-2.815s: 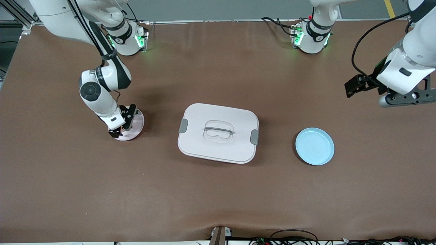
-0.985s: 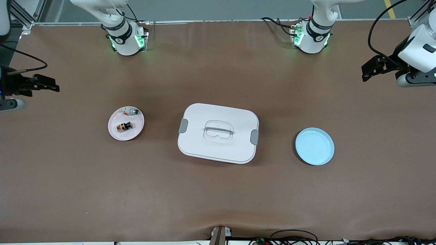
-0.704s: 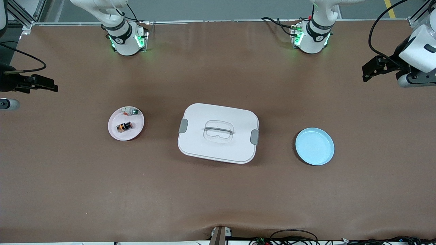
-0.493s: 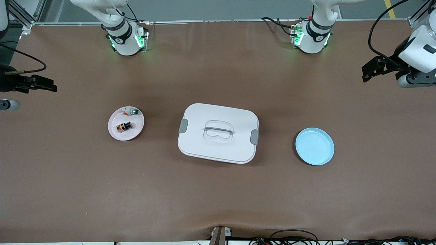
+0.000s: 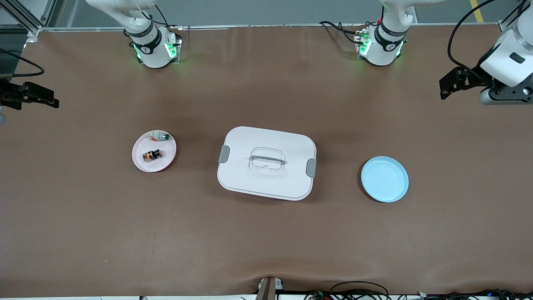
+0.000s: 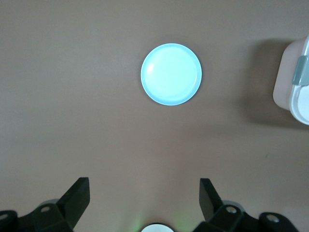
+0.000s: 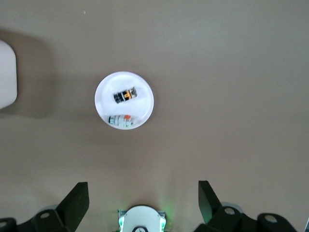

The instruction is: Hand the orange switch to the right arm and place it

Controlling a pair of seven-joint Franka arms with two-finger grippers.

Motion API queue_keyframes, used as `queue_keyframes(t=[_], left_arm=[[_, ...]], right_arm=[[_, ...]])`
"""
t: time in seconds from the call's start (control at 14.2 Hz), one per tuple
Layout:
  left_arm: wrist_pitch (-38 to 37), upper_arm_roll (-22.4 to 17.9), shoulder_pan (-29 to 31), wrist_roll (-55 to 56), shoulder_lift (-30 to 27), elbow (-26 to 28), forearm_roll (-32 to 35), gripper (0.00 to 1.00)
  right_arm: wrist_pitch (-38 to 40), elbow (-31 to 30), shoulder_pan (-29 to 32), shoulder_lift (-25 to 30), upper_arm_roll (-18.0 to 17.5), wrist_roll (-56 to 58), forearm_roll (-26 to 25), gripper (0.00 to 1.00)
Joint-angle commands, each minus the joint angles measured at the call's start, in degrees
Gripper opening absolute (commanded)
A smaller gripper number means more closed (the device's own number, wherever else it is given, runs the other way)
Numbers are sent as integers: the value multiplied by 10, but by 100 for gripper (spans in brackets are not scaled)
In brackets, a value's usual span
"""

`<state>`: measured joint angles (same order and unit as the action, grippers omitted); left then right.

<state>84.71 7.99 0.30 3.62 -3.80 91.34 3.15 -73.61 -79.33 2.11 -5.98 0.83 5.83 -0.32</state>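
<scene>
Orange switch [image 5: 151, 155] is lying on my pink plate [image 5: 141, 163]; right gripper [image 7: 143, 198] and left gripper [image 6: 144, 194] are hanging wide open, empty, over opposite bench edges.

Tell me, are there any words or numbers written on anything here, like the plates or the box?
None that can be read.
Pink plate: no writing.
Orange switch on it: any marks are too small to read.
White part with the green cap beside it: too small to read.
Blue plate: no writing.
White box lid: no writing.
Round marks on the two arm bases: too small to read.
</scene>
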Motion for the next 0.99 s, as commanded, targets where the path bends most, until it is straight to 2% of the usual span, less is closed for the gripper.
queue_keyframes(t=[0.0,0.35,0.7,0.91], left_arm=[[12,-2,3,-45,-21,23,-7,100],[4,1,2,-49,-22,18,-7,100],[-2,1,3,-49,-23,16,-7,100],[-8,1,3,-48,-23,16,-7,100]], right_arm=[[8,11,-12,-4,0,-16,8,100],[-13,3,0,13,7,-34,31,100],[-86,-80,-1,68,6,-61,36,100],[-92,-84,2,72,7,-61,35,100]])
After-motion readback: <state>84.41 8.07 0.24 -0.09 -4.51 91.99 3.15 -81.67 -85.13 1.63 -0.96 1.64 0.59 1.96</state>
